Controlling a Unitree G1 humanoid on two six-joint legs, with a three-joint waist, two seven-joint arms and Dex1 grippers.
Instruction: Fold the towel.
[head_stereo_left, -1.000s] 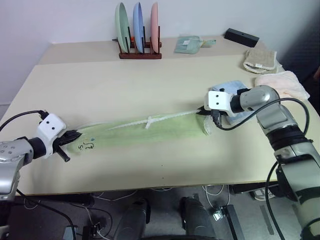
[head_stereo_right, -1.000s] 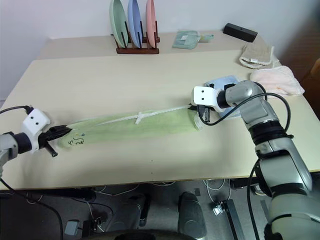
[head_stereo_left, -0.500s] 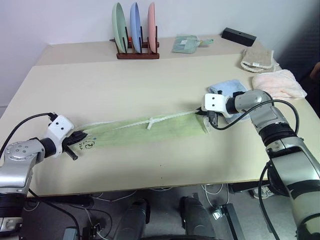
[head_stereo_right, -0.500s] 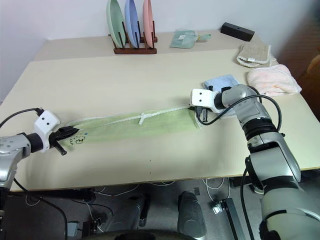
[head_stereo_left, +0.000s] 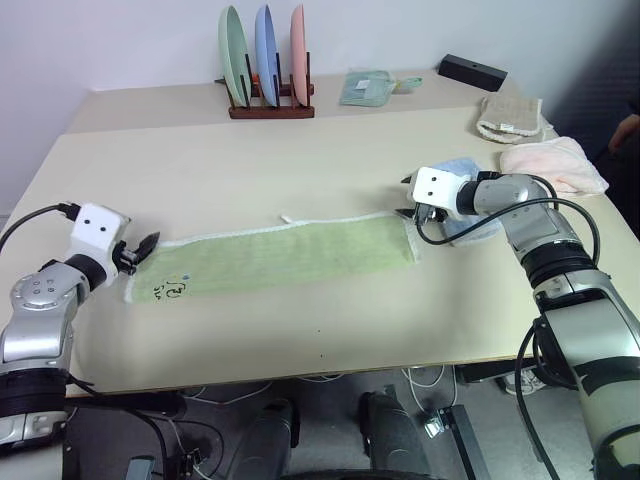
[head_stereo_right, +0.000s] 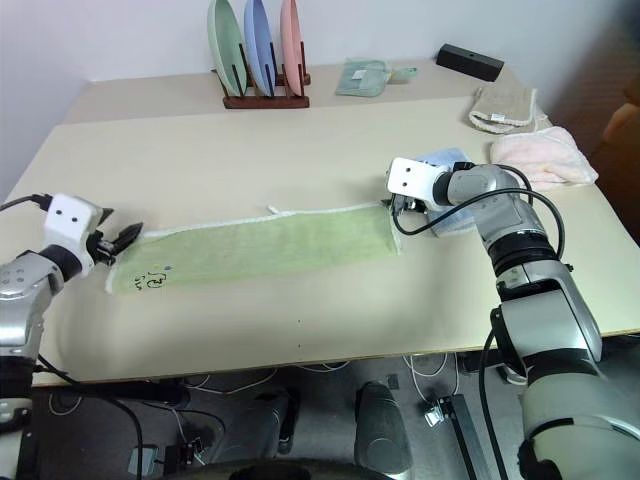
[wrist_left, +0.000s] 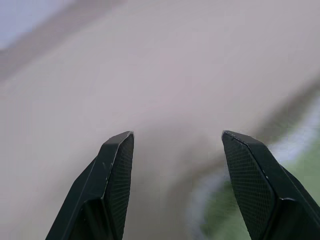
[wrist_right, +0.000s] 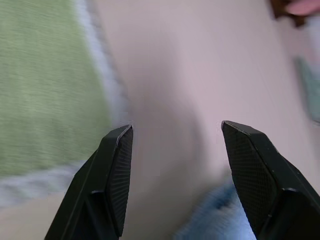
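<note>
Beige tabletop: towel lies flat, long axis running between the 2 arms. Left gripper and right gripper each beside an end (jaws parted, empty).

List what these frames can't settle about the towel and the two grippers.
- towel: embroidered mark too small to read in the head views; how many layers cannot be told.
- folded blue towel: mostly hidden behind the right gripper and arm.
- left gripper: towel beyond it blurred in the wrist view.
</note>
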